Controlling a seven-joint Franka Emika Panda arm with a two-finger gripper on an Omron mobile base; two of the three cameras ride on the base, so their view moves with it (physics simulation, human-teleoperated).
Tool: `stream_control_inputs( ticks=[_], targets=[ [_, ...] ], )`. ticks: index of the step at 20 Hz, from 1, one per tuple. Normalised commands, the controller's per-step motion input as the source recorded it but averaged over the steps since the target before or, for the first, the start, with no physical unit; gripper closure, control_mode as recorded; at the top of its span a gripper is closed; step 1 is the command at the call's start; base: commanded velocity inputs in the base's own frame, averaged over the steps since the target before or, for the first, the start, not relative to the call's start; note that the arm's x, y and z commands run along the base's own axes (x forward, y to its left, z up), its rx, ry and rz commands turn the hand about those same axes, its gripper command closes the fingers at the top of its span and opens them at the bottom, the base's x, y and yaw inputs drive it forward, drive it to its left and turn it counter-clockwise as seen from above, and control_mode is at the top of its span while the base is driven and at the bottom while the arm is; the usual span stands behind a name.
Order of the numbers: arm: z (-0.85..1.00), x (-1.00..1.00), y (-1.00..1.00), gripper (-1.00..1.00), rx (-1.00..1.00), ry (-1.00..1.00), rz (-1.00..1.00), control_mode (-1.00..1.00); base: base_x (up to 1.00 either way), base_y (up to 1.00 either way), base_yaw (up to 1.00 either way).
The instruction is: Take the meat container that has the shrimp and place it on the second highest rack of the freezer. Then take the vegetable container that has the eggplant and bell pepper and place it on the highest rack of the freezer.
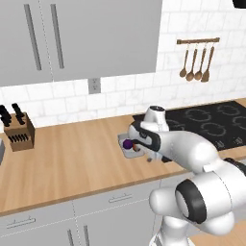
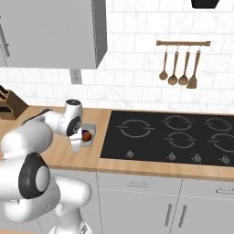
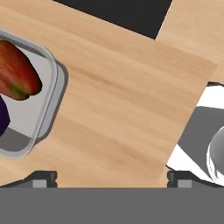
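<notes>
The vegetable container (image 1: 121, 139) (image 2: 92, 127) (image 3: 46, 109) is a small grey tray on the wooden counter, just left of the cooktop. In it lie a dark purple eggplant (image 1: 128, 143) (image 3: 2, 117) and an orange-red bell pepper (image 2: 86, 135) (image 3: 17, 72). My gripper (image 1: 152, 156) (image 2: 75, 145) (image 3: 112, 178) hangs low over bare counter beside the tray's front corner. It is open, with nothing between its fingers. The meat container with the shrimp and the freezer are out of view.
A black cooktop (image 1: 211, 125) (image 2: 173, 137) lies to the right of the tray. A knife block (image 1: 19, 132) (image 2: 9, 105) stands far left on the counter. Wooden utensils (image 1: 197, 60) (image 2: 180, 66) hang on the wall, and grey wall cabinets (image 1: 96, 33) hang above the counter.
</notes>
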Motion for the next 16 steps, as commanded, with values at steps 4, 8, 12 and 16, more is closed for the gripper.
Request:
stream_control_inputs(
  ticks=[4,8,12,16],
  targets=[
    [-0.18,0.28,0.00,-1.00,0.00,0.04,-0.01,-1.00,0.00,0.00,0.00],
    [-0.22,0.37,0.00,-1.00,0.00,0.01,-0.01,-1.00,0.00,0.00,0.00],
    [-0.24,0.40,0.02,-1.00,0.00,0.00,-0.01,-1.00,0.00,0.00,0.00],
    [-0.28,0.40,0.08,-1.00,0.00,0.00,-0.02,-1.00,0.00,0.00,0.00]
  ],
)
